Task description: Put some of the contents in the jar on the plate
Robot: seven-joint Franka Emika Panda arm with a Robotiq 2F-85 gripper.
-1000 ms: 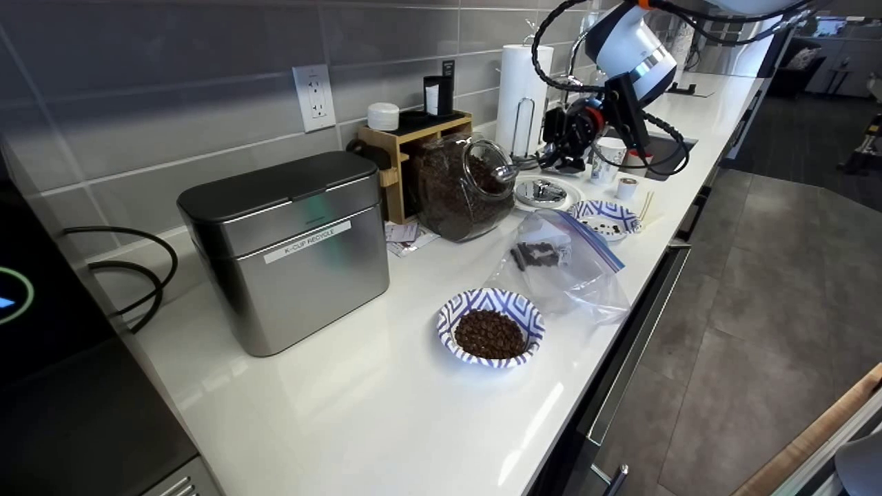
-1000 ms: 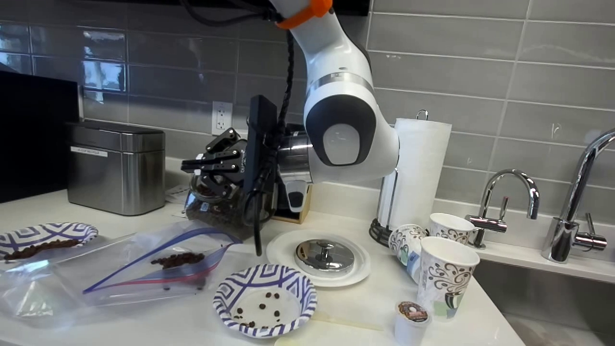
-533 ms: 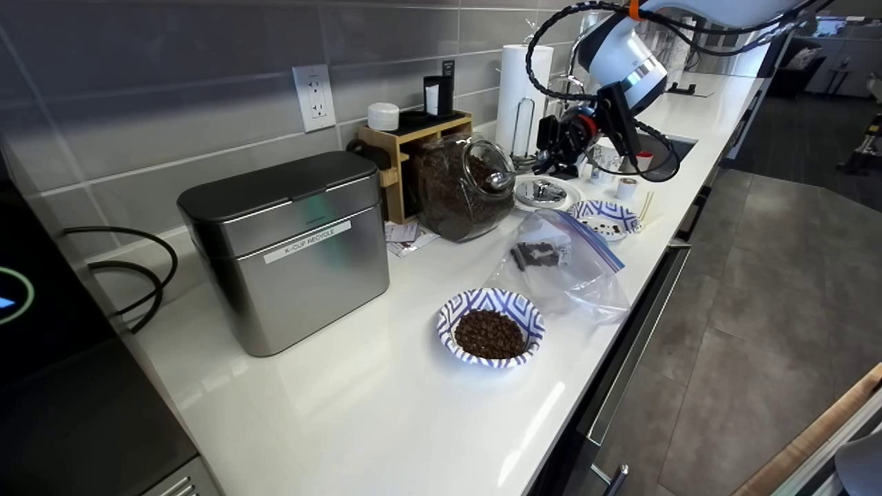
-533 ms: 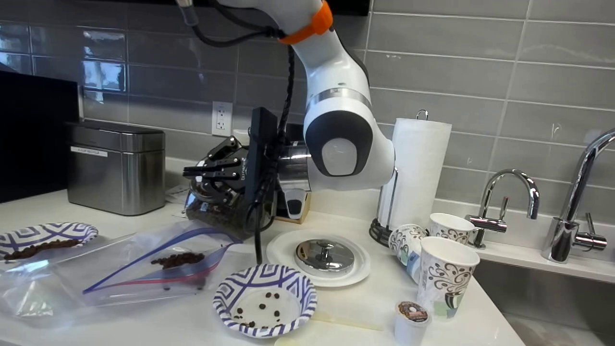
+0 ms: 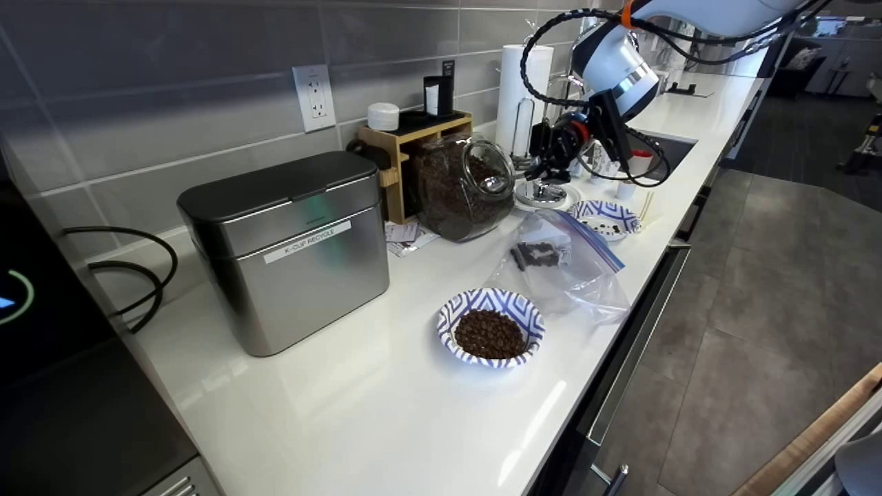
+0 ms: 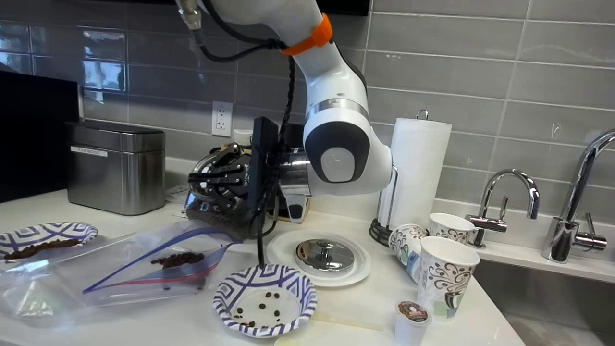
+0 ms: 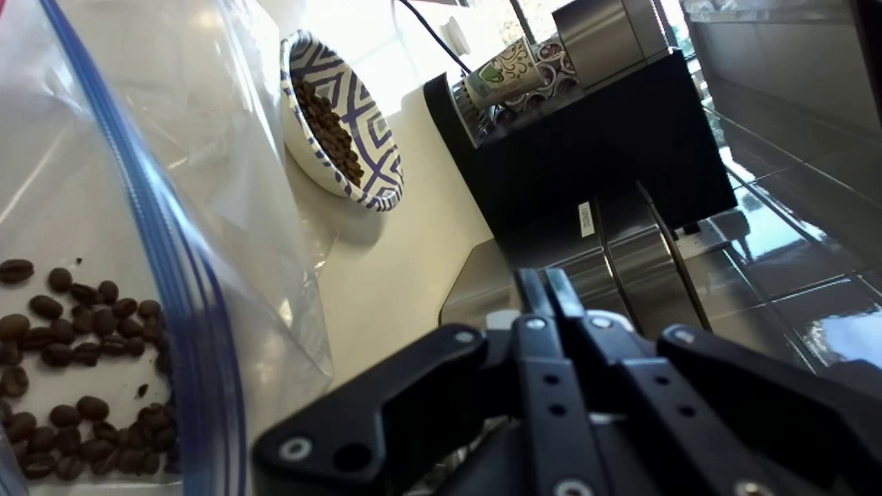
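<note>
The clear glass jar (image 5: 451,193), full of dark brown contents, lies tilted with its open mouth facing outward. Beyond my gripper (image 6: 190,178) the same jar (image 6: 214,216) is partly covered. My gripper hovers above the counter near the jar's mouth, with a gap between them in an exterior view. In the wrist view its two fingers (image 7: 565,293) lie nearly together with nothing between them. A silvery patch shows at the mouth; I cannot tell whether it is a reflection. The white plate (image 6: 279,259) carries a chrome lid (image 6: 324,257).
A patterned bowl (image 5: 534,320) holds many beans; another patterned bowl (image 6: 302,302) has a few. Between them lies a clear zip bag (image 5: 586,296) with beans inside. Paper cups (image 6: 449,269), a coffee pod (image 6: 412,322), a paper-towel roll (image 6: 420,168) and a steel bin (image 5: 303,255) stand around.
My gripper has sunk a little and shifted toward the tiled wall, staying shut. The jar, plate, bowls and bag have kept their places.
</note>
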